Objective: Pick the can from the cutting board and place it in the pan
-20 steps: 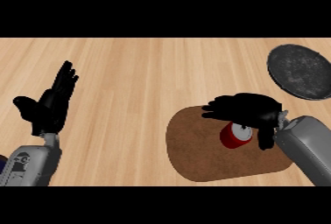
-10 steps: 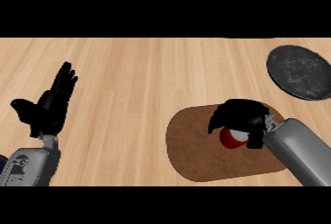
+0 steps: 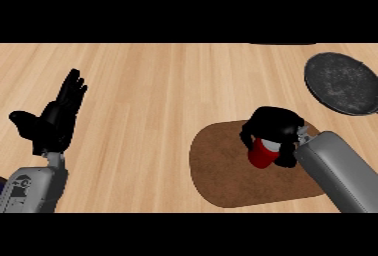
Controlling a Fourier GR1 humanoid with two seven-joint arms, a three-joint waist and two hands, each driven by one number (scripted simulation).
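A red can (image 3: 262, 154) stands on the brown oval cutting board (image 3: 221, 170) at the lower right. My right hand (image 3: 275, 127) is curled over the can's top from the right, its fingers wrapped down the sides, so the can's red body and part of its silver top show. The dark round pan (image 3: 341, 83) lies on the counter at the upper right, apart from the board. My left hand (image 3: 55, 120) rests open at the left, fingers pointing up.
Light wooden counter (image 3: 162, 90) spreads across the view between the left hand and the board. A dark edge of something shows at the top right border (image 3: 280, 44).
My right hand has closed down over the can; the can now stands upright under the fingers, showing more red body. The left hand has stayed still.
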